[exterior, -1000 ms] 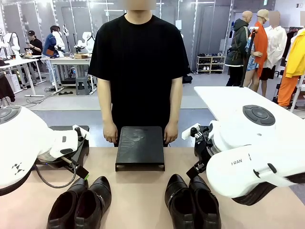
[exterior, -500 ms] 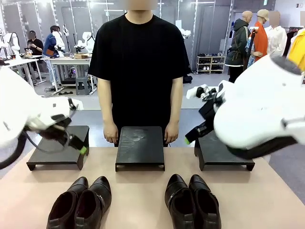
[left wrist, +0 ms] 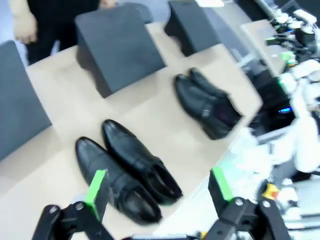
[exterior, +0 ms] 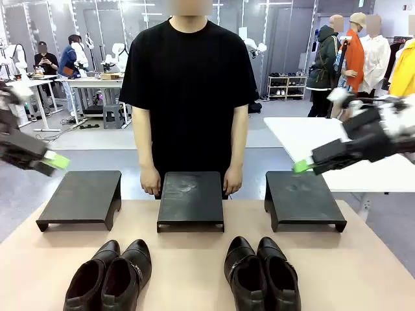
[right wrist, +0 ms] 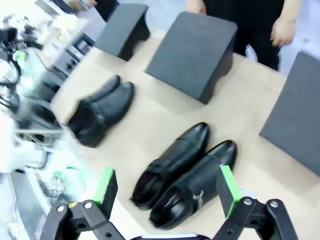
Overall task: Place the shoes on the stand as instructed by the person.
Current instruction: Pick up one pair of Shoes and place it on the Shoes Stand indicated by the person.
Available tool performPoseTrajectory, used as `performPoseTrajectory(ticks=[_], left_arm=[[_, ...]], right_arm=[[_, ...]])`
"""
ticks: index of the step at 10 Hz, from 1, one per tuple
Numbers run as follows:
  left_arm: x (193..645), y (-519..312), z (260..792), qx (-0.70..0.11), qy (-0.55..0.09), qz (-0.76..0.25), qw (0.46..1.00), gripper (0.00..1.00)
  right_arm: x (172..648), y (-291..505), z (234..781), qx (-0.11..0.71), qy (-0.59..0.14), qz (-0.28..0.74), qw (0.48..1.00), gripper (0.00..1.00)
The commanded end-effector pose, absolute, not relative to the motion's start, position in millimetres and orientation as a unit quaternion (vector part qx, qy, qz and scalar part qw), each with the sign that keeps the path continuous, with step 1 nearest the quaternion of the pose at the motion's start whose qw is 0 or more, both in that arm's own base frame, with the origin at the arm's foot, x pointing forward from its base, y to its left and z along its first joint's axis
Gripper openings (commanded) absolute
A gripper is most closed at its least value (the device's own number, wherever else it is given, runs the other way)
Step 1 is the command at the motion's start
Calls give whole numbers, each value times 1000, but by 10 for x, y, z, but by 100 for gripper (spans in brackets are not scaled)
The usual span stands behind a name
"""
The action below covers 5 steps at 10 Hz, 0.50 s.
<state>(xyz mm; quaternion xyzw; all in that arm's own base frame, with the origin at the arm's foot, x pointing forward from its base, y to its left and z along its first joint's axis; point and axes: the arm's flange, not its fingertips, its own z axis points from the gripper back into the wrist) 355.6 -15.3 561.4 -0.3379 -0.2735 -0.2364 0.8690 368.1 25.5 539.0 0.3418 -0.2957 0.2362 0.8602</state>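
L gripper (left wrist: 159, 186) & R gripper (right wrist: 166, 187) are held wide open, nothing gripped; dress shoes (exterior: 262, 272) are set on table (exterior: 188, 259) by stands (exterior: 191, 197).

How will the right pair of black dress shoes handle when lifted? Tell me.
The right pair of black dress shoes looks glossy, so a grip may slip. Its collars stand open and would probably flex if pinched. Sitting flat on the table, it would likely slide, not roll.
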Motion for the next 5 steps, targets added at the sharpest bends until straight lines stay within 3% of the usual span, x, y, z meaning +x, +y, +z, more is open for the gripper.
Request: performPoseTrajectory(ticks=[1, 5], left_arm=[[3336, 547, 5590, -393, -266, -178, 862, 100], [2658, 1754, 5312, -440, -336, -6, 833, 100]], right_arm=[[3472, -466, 5308, 416, -288, 183, 843, 100], [2816, -1612, 5096, 491, -330, 74, 803, 100]])
